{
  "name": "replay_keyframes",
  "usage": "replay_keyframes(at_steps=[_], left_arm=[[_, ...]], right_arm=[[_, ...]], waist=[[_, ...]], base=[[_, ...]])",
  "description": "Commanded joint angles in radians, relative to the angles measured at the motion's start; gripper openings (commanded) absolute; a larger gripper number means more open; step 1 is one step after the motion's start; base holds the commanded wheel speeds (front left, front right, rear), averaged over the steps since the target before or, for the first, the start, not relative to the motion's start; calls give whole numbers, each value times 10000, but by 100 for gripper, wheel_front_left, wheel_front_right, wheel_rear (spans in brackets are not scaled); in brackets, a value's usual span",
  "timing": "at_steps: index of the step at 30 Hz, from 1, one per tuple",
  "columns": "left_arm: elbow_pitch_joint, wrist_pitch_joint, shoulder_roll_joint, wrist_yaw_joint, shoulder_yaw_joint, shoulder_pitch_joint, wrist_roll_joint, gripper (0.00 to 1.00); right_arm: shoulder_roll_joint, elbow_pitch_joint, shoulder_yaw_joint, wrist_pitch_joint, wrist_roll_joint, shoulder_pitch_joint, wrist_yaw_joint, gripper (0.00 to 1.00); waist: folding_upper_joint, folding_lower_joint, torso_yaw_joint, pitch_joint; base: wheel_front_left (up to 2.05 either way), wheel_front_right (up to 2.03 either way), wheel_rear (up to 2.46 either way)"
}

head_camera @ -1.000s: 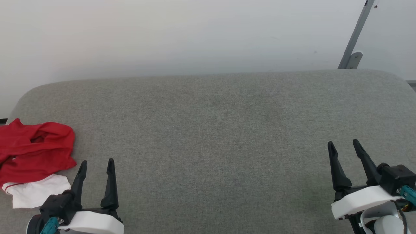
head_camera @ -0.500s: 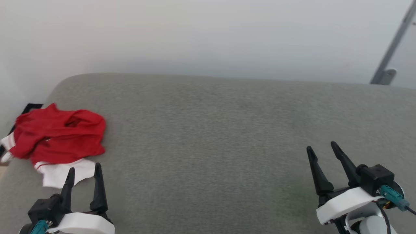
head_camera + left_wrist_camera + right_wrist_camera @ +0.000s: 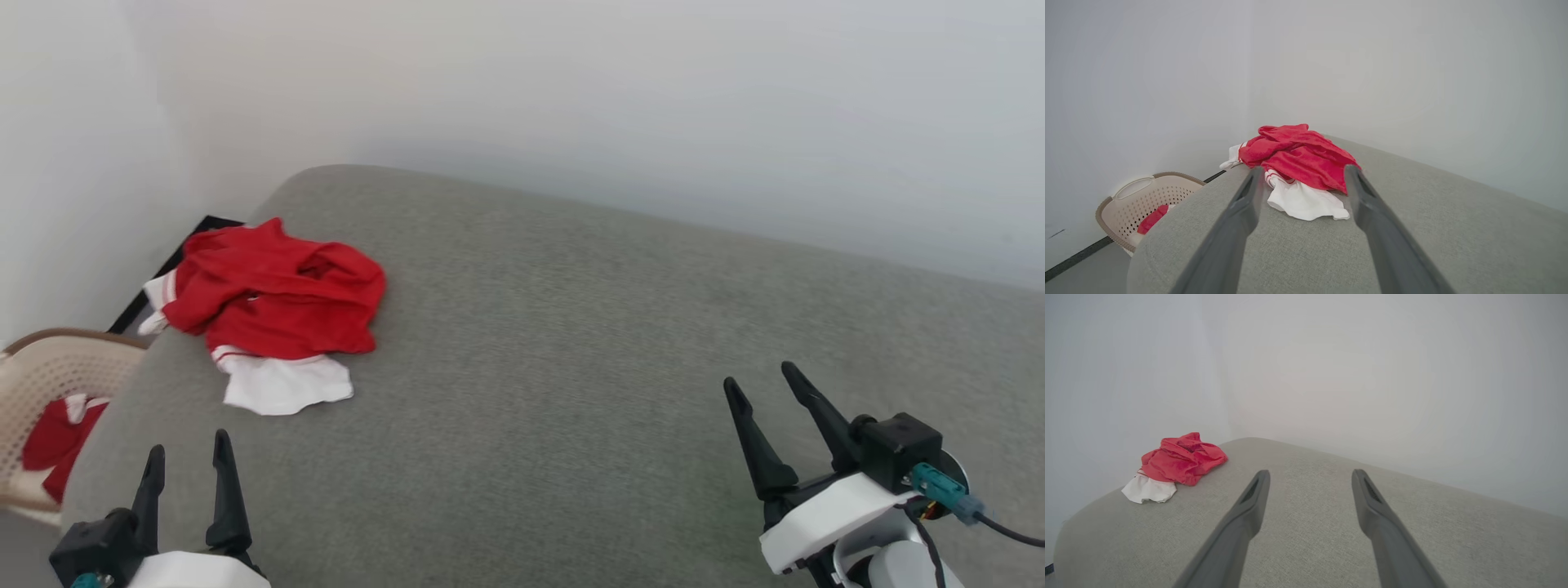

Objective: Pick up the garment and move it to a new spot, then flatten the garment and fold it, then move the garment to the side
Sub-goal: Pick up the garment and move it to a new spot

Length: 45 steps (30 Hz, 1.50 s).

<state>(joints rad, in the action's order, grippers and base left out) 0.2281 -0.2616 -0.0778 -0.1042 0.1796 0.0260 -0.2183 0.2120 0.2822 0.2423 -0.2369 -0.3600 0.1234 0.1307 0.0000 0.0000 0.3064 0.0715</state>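
While both arms hover above the near edge of the grey cushion point(image 3: 571, 392), I read the left gripper point(image 3: 188, 441) and right gripper point(image 3: 758, 374) as fingers spread wide, nothing between them, nothing touched.

Garment point(image 3: 277, 302) lies on the cushion's far-left corner, ahead of the left gripper and clear of its tips. It is well apart from the right gripper, off to that one's left.

Orientation: it's a bunched red heap, so no clean long axis. Roughly it runs near-to-far. White sleeve point(image 3: 282, 390) is the near end, spread flat on the cushion and pointing back toward me. A striped cuff point(image 3: 159, 292) sticks out left at the cushion edge. The red bulk piles up toward the wall point(image 3: 571, 98).

View differences:
- Left wrist view: heap sits framed between the two fingers, just past the tips, white sleeve nearest.
- Right wrist view: heap is small, far left of both fingers, with open cushion straight ahead.
- Head and left wrist views add a beige laundry basket point(image 3: 49, 371) beside the cushion's left end, with red-and-white cloth point(image 3: 57, 437) inside.
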Motion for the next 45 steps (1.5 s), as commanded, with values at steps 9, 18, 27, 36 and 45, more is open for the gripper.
replay_keyframes(at_steps=[9, 18, 27, 36, 45], left_arm=[[-56, -50, 40, 89, 104, 267, -61, 100], [49, -50, 24, 48, -29, 43, -2, 100], [910, 119, -439, -112, -418, -1450, -250, 100], [2602, 258, -1239, -217, -713, -3512, -647, 100], [5230, 141, -2207, -253, -1118, -6320, -1111, 100]], right_arm=[[-39, 146, 310, -88, -148, 196, 0, 100], [61, 182, 194, -141, -141, 193, 0, 100], [135, 55, -168, -115, -25, 279, 0, 100], [369, -311, -347, 55, 104, 615, 0, 100], [814, -927, -578, 339, 221, 1208, 0, 100]], waist=[[0, 0, 754, 82], [0, 0, 870, -33], [0, 0, 662, -397], [0, 0, 68, -1239], [0, 0, -815, -2652]], base=[[0, 0, 0], [0, 0, 0], [0, 0, 0], [0, 0, 0], [0, 0, 0]])
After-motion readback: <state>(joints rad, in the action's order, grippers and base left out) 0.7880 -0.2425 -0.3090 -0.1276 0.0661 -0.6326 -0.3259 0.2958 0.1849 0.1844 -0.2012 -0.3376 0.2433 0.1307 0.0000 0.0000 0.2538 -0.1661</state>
